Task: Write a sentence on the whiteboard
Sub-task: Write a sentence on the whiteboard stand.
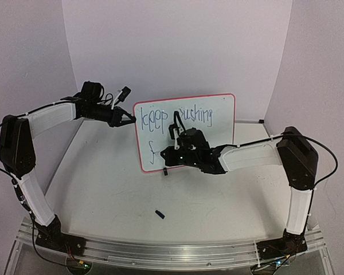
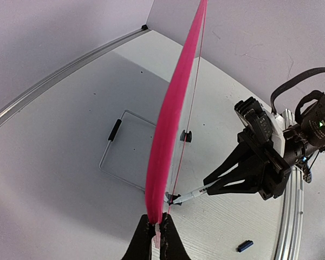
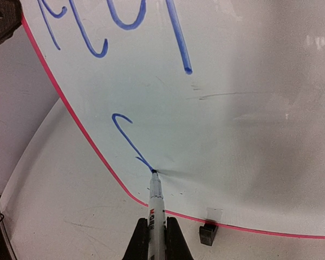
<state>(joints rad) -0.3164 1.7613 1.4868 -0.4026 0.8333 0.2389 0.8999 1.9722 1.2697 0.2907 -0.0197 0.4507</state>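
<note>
The whiteboard (image 1: 218, 114) stands upright at the table's middle, white with a red-pink rim. The sentence (image 1: 160, 118) in blue reads "keep pushing" on the top line; an "f" stroke (image 3: 127, 140) starts the second line. My left gripper (image 1: 128, 119) is shut on the whiteboard's left rim (image 2: 165, 141). My right gripper (image 1: 167, 156) is shut on a white marker (image 3: 155, 216) whose tip touches the board at the middle of the "f". The right arm hides part of the top line.
A small blue marker cap (image 1: 159, 213) lies on the table in front of the board, also in the left wrist view (image 2: 245, 245). A black clip foot (image 3: 207, 233) and a wire stand (image 2: 115, 157) hold the board. Walls close in behind and at both sides.
</note>
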